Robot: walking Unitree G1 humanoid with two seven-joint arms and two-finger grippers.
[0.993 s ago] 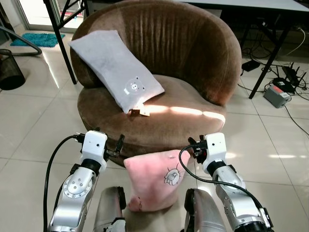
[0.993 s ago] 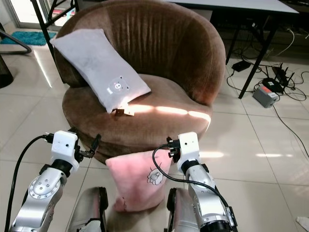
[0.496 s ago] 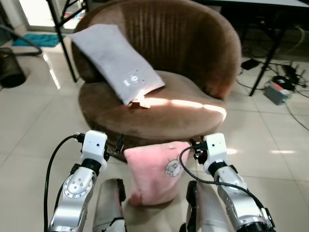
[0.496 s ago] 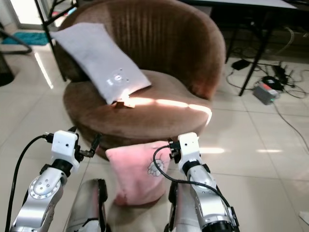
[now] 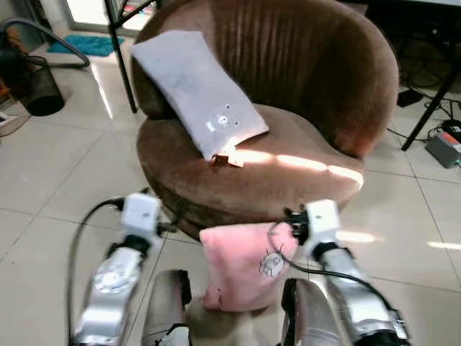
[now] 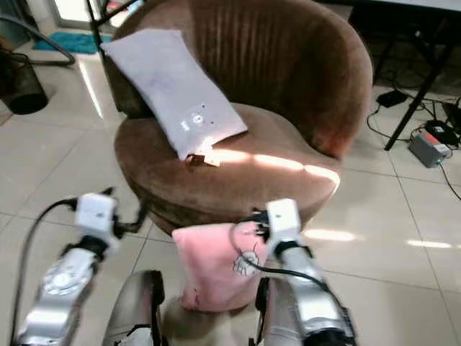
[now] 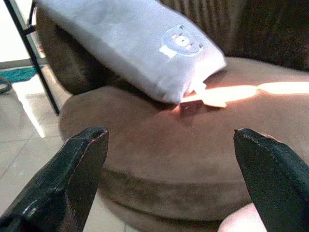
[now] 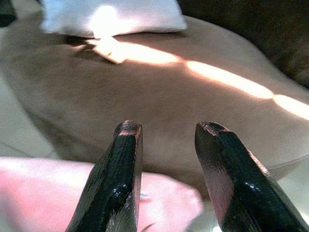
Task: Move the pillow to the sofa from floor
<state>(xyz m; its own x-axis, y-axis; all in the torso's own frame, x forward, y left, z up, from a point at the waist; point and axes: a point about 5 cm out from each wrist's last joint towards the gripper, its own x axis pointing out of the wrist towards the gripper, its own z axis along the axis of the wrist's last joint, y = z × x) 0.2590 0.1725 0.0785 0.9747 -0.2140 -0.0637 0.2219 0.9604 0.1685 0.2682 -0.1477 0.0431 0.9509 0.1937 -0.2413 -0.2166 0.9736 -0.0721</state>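
Note:
A pink pillow (image 5: 245, 267) with a small cartoon print stands on the tiled floor, leaning against the front of the round brown sofa (image 5: 288, 173). A grey pillow (image 5: 194, 90) lies on the sofa seat against its left back. My left gripper (image 7: 169, 135) is open, low at the pink pillow's left and facing the seat front. On the pillow's right, my right gripper (image 8: 169, 128) is open just above its top edge (image 8: 48, 193), with nothing between the fingers.
A black mesh bin (image 5: 39, 86) and a teal mat (image 5: 79, 45) are at the far left. Black table legs (image 5: 122, 54) stand behind the sofa's left side. A grey box (image 5: 446, 148) with cables lies on the floor at the right. My own legs (image 5: 169, 310) flank the pillow.
The whole picture has shifted right as the camera moved, and the arms are blurred. Both grippers keep their places beside the pink pillow, which has not moved.

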